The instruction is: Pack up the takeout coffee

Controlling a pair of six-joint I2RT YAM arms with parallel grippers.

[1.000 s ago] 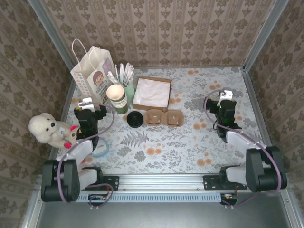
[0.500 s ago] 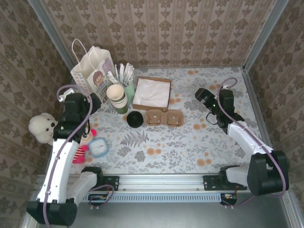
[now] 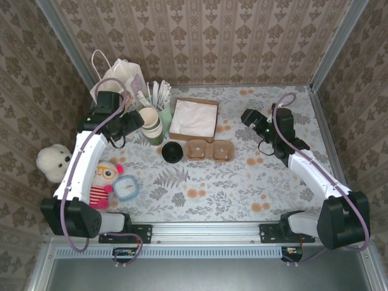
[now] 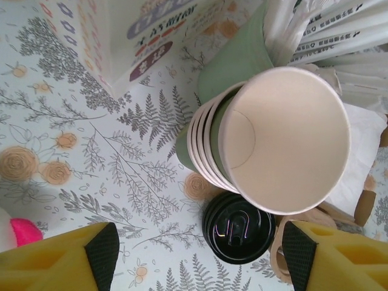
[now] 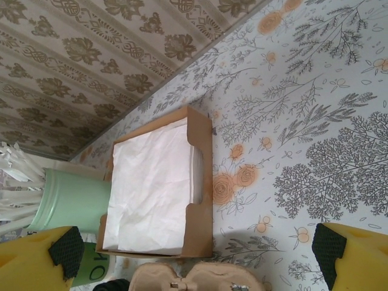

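**Top view.** Landmark: the cardboard cup carrier (image 3: 209,150), mid-bench (image 3: 254,194), both slots empty.
- Black lids (image 3: 172,151): a small loose stack with no cup under it, just beside the carrier's left end. We cannot tell whether the two touch.
- Stack of lidless cups (image 3: 149,122): left of the carrier and behind the lids.
- Napkin box (image 3: 194,118): just behind the carrier.
- Left arm (image 3: 82,154): the left jaws sit left of and behind the carrier, at the cup stack. The lids lie to their right and toward the arm bases. We judge this arm the nearer one.
- Right arm (image 3: 309,167): the right jaws sit right of and behind the carrier, so the whole carrier lies between them and the lids.

**Left wrist view.**
- Left jaws: spread wide with nothing held, their black pads (image 4: 102,251) at the lower corners.
- Black lids: the top one is seen from above, in the gap between the pads and nearer the right-hand one. More lids are stacked under it.
- Cup stack: just above the lid, its mouth tilted toward the camera.
- Carrier: only a sliver of rim, cut off by the right-hand pad.

**Right wrist view.**
- Right jaws: fully spread and empty.
- Napkin box: ahead, behind the carrier's rim at the bottom edge.
- Black lids: we cannot make them out for certain.
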